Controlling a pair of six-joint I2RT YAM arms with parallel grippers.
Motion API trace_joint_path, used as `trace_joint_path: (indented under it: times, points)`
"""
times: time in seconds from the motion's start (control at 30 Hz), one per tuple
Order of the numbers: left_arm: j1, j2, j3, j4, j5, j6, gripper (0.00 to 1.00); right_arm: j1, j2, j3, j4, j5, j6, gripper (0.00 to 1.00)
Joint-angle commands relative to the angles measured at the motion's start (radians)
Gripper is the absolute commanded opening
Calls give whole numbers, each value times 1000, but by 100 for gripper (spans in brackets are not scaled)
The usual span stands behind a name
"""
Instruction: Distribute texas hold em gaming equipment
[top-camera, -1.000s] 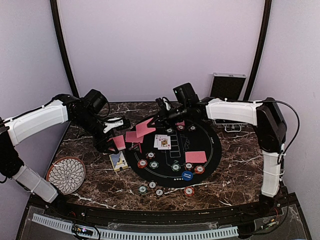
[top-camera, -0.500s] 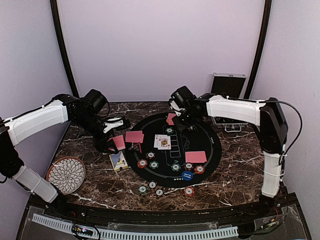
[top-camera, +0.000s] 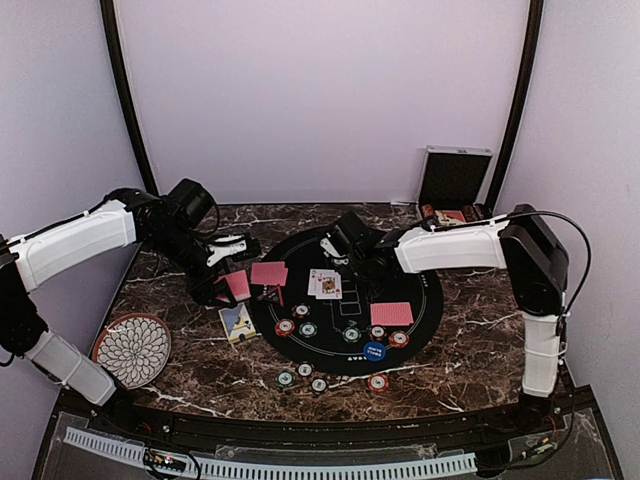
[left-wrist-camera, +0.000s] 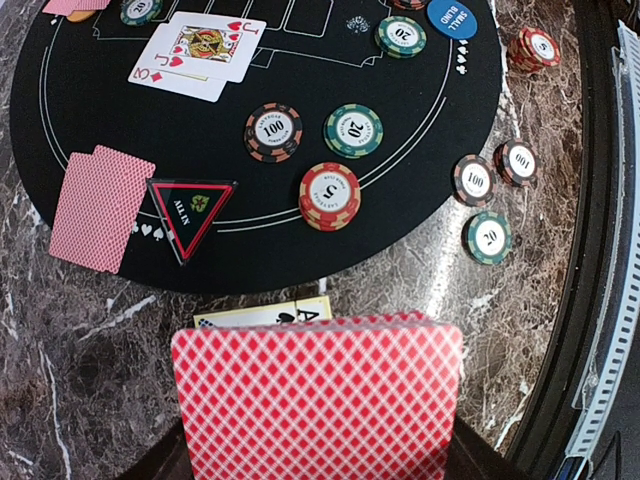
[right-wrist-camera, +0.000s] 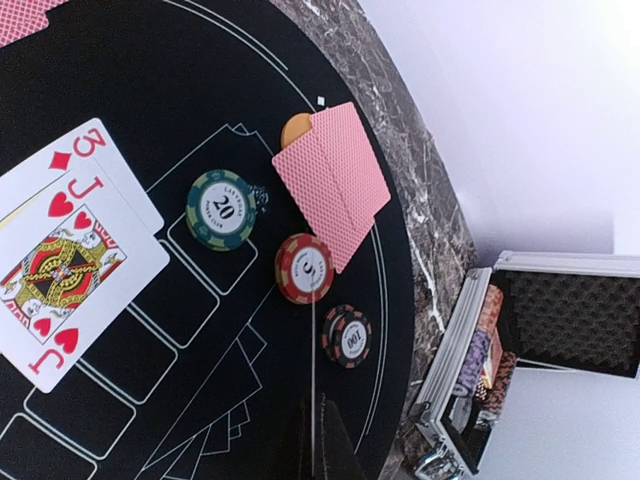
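My left gripper is shut on a deck of red-backed cards above the table, left of the black mat. My right gripper hovers over the mat's far side, fingers pinched on a single card seen edge-on as a thin pale line. The face-up 3 of diamonds and J of hearts lie mid-mat. Face-down pairs lie at the left, right and far side, the last over an orange disc. Chips and a blue disc sit near the mat's front.
An open silver-edged chip case stands at the back right. A flower-patterned plate lies front left. A yellow card box with an ace on it lies off the mat. Chips sit on the marble in front. A triangular All In marker lies beside the left pair.
My right gripper carried a card from beside the held deck to the mat's far side, then came back toward the mat's middle and turned it edge-on. The left arm has not moved.
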Motion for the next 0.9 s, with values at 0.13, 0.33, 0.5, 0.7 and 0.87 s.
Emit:
trace_joint_path:
  times: [0.13,0.33,0.5,0.7,0.87]
  points:
    - [5,-35,-9,-12,7,9,0,28,102,16,129,59,-109,0]
    - [6,-35,-12,-9,5,11,0,42,124,-2,158,59,-133,0]
    - [6,-31,-8,-7,9,7,0,64,138,-12,167,39,-132,0]
    - [6,-31,-8,-8,2,9,0,79,147,-9,128,-7,-111,0]
    - [6,-30,-9,-6,3,9,0,86,128,-10,80,-48,-93,9]
